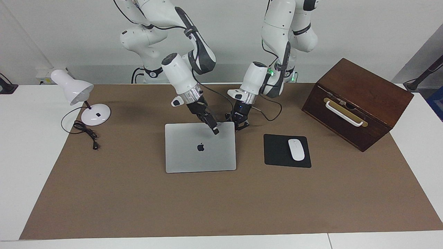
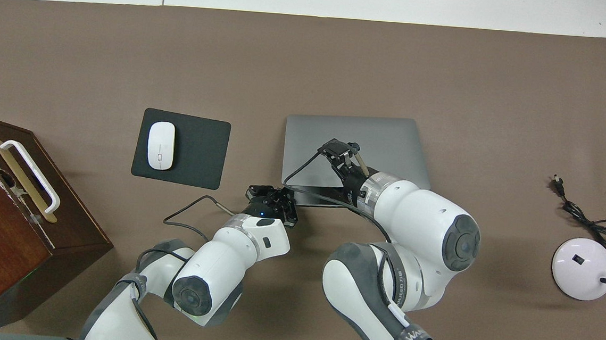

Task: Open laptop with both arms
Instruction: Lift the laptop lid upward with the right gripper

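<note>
laptop (image 1: 200,152) sits mid-mat on the brown mat (image 1: 221,200), logo up, lid lifted a little at the edge nearest the robots; a dark gap shows under that edge in the overhead view. right gripper (image 1: 215,131) is at the lifted lid edge, near the logo; can't tell whether its fingers are apart or together. left gripper (image 1: 241,125) is down at the laptop's robot-side corner toward the left arm's end, fingertips closed together, holding nothing visible. black mouse pad (image 1: 277,152) with white mouse (image 1: 296,149) lies beside the laptop toward the left arm's end; wooden box (image 1: 360,100) further that way. desk lamp (image 1: 83,100) and its cable sit well apart from the laptop toward the right arm's end.
</note>
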### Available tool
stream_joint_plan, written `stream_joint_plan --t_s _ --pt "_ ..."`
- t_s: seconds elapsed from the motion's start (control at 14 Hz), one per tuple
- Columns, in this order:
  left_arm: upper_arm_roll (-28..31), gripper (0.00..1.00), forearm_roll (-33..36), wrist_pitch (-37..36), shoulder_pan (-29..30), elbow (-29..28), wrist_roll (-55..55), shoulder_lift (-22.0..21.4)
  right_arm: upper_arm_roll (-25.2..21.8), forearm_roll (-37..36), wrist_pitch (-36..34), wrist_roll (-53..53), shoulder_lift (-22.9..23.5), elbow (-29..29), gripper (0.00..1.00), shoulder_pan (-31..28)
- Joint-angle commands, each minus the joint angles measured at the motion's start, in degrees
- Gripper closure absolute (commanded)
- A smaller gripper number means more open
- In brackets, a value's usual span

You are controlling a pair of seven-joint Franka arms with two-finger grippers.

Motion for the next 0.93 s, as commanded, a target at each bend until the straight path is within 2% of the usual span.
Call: stream_joint_plan --t_s 0.0,0.43,0.86 --pt "0.26 1.00 -1.16 0.80 -0.28 0.54 0.27 2.46 0.01 0.68 -3.62 -1.49 1.00 3.70 0.00 -2.30" --pt "0.26 1.00 -1.16 0.80 -0.28 0.54 0.27 2.46 0.01 -3.53 -11.27 -1.58 1.09 8.79 0.00 -6.96" --pt "0.26 1.00 -1.16 0.80 -0.28 0.54 0.27 2.46 0.01 -3.63 -14.96 -1.76 2.84 13.89 0.00 -8.72"
